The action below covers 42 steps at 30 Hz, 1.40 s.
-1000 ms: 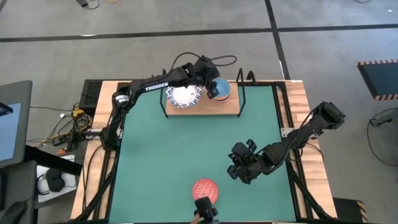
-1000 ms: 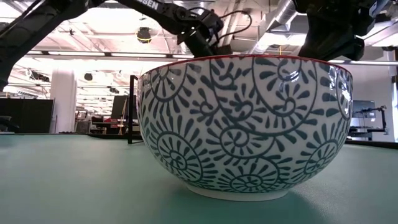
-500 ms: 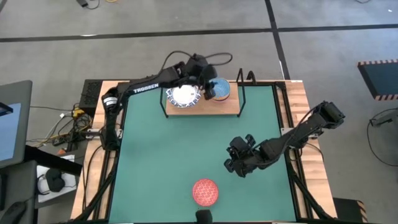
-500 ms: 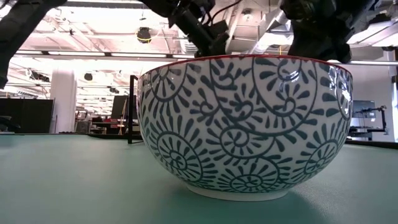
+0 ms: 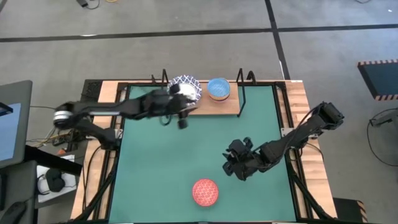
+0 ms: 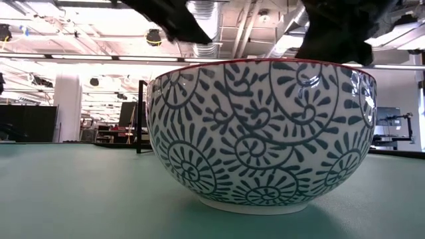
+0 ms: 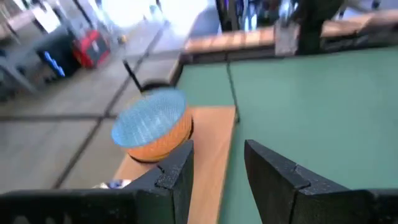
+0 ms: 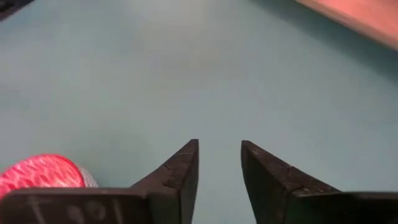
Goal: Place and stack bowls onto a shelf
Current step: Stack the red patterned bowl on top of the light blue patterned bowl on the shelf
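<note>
My left gripper point(image 5: 181, 120) hangs over the green table point(image 5: 155, 174) just in front of the shelf point(image 5: 230, 109), its jaws apart and holding nothing. On the shelf's wooden board sit a stack of white bowls with blue patterned rims point(image 5: 185, 88) and, just beside it, the light blue bowl point(image 5: 217, 89) nested in an orange one, which my left wrist view shows as a blue inside over an orange wall point(image 7: 152, 124). My right gripper point(image 5: 233, 167) hovers over the mat, jaws apart and empty, near the red bowl point(image 5: 205, 192), which stands alone at the table's near edge, well apart from the shelf; its outside, seen from the low view, carries a dark swirl pattern under a red rim point(image 6: 262, 129). I judge this bowl to be glazed ceramic: stiff, fairly heavy for its size, slick and liable to chip if knocked. The best hold looks like the rim, one finger inside and one outside the wall, squeezed firmly, then carried level and set down gently.
</note>
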Tool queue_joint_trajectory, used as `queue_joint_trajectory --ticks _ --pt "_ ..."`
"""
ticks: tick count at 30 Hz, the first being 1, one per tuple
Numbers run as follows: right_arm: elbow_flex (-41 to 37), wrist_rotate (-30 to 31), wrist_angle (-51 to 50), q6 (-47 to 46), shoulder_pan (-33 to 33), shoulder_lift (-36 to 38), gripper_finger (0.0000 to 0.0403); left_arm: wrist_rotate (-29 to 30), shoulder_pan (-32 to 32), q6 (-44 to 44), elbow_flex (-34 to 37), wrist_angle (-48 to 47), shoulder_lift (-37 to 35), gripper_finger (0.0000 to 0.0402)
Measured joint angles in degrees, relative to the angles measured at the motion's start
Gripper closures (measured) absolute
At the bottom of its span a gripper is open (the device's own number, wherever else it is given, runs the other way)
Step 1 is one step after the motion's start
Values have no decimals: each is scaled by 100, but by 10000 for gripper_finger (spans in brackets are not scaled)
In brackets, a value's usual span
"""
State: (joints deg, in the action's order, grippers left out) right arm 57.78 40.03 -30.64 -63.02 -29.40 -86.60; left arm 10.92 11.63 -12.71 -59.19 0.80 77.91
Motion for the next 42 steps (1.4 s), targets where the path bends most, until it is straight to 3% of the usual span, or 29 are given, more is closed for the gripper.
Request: queue_joint_trajectory --ticks 3,9,13,18,21,28,33,42 --pt "0 -108 456 12 140 -199 240 162 -425 -13 391 -126 -759 274" --pt "-2 -1051 1556 150 407 -1018 222 -195 -1501 508 1419 -212 -1718 274" --pt "0 -1402 1998 119 406 -1430 219 287 -2137 821 2099 5 -1965 274" --pt "0 -1853 2495 128 400 -1693 219 862 -2550 1105 2411 57 -1930 274" --pt "1 -2021 2682 204 391 -1771 219 527 -2582 1084 2497 227 -1750 274" --pt "2 -2063 3030 379 304 -1761 219 -454 -2554 816 2487 1788 -802 274" --pt "6 -2056 3136 370 149 -1869 219 -424 -2551 713 2484 2351 -447 274" --pt "2 -2288 3364 420 -68 -2096 222 -383 -2552 797 2484 2378 -481 274"
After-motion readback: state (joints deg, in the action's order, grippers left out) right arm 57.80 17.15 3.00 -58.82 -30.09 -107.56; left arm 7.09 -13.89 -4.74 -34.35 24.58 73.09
